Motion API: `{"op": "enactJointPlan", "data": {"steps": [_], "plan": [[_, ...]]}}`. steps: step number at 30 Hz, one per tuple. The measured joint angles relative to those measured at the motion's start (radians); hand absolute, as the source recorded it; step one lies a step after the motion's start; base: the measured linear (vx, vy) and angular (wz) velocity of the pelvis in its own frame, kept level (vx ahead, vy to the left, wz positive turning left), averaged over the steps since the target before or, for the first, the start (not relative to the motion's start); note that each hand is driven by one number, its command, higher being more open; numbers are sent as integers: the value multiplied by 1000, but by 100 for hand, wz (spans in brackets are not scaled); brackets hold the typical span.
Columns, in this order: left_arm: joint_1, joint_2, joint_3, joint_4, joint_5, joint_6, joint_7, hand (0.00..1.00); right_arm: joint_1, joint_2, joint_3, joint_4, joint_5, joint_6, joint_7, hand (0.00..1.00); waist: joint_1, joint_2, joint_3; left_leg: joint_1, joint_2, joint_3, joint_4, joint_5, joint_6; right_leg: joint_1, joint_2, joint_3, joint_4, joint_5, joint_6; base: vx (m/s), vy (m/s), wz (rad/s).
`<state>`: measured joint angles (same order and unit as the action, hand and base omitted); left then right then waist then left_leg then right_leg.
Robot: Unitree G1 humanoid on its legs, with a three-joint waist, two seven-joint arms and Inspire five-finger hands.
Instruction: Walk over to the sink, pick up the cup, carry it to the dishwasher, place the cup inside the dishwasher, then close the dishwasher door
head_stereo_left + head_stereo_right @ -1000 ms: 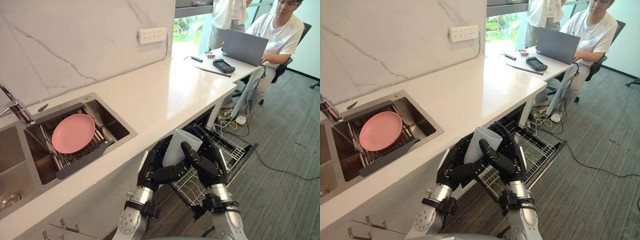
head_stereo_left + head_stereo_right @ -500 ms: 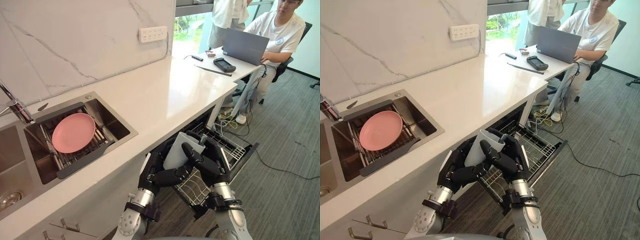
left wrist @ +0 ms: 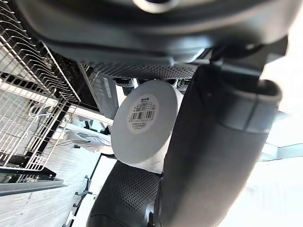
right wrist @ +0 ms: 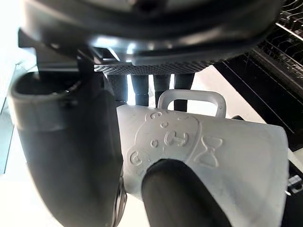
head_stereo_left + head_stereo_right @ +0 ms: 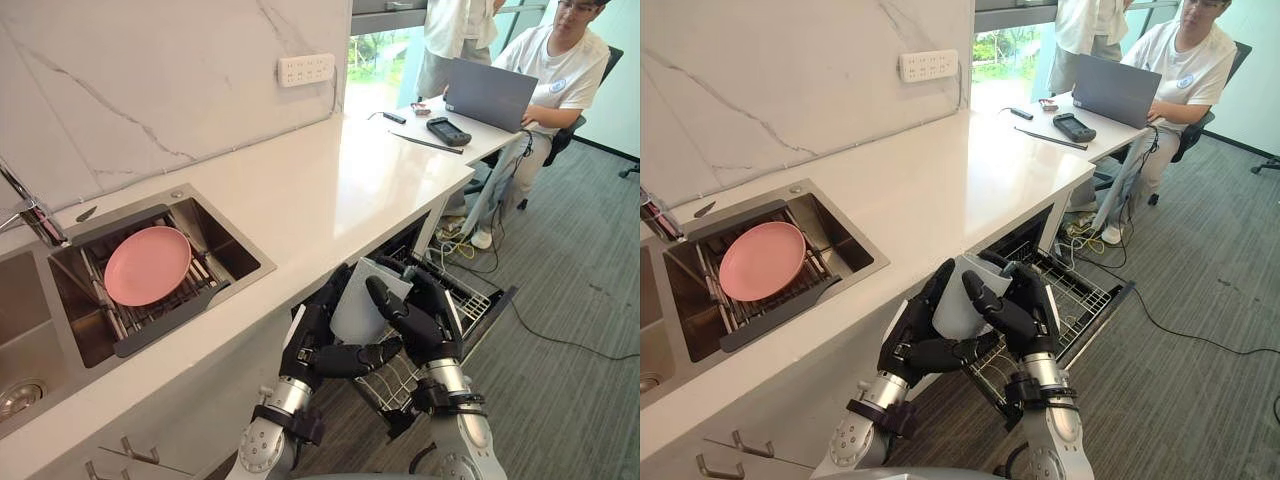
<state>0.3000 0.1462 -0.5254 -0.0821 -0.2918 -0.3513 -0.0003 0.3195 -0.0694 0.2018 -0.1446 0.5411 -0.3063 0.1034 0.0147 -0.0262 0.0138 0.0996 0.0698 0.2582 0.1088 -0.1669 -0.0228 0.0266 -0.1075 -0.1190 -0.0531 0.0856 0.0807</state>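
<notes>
Both hands hold a pale grey cup (image 5: 360, 308) with a handle just below the counter edge, over the dishwasher's pulled-out wire rack (image 5: 473, 300). The cup leans over, its mouth turned away towards the rack. My left hand (image 5: 322, 350) curls round its near side and under its flat base (image 3: 142, 120). My right hand (image 5: 425, 322) wraps the far side, thumb lying across the embossed wall (image 4: 199, 146). The open dishwasher door (image 5: 1110, 300) juts out low to the right.
A pink plate (image 5: 147, 265) rests on a drain rack in the sink (image 5: 235, 262), beside the faucet (image 5: 30, 212). The white counter (image 5: 330, 190) runs to a desk where one person (image 5: 560, 70) sits at a laptop (image 5: 488, 95) and another stands. Cables trail on the floor.
The cup has tipped from upright to leaning, its mouth swinging towards the rack. Both hands turned with it and shifted a little towards the dishwasher.
</notes>
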Motion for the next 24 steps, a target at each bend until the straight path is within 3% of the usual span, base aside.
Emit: {"op": "enactJointPlan", "data": {"steps": [11, 17, 24], "plan": [[40, -36, 190, -35, -2, 0, 1, 100, -3, 12, -125, -84, -152, 0, -69, 0, 1, -6, 4, 5, 7, 1, 0, -2, -2, 6, 2, 0, 0, 0, 0, 0, 0, 0], [50, -51, 206, -69, -3, -1, -3, 100, -2, 13, -140, -113, -252, -2, -122, 0, 6, -7, 4, 5, 8, 2, 1, -4, -3, 5, 3, 1, 0, -1, 0, 0, 0, 0], [55, -51, 222, -76, -118, 8, -128, 100, -3, 13, -158, -147, -309, -8, -148, 0, 6, -6, 7, 7, 10, 9, 1, -6, -5, 2, 5, 7, 0, -1, 0, 0, 0, -2]]}}
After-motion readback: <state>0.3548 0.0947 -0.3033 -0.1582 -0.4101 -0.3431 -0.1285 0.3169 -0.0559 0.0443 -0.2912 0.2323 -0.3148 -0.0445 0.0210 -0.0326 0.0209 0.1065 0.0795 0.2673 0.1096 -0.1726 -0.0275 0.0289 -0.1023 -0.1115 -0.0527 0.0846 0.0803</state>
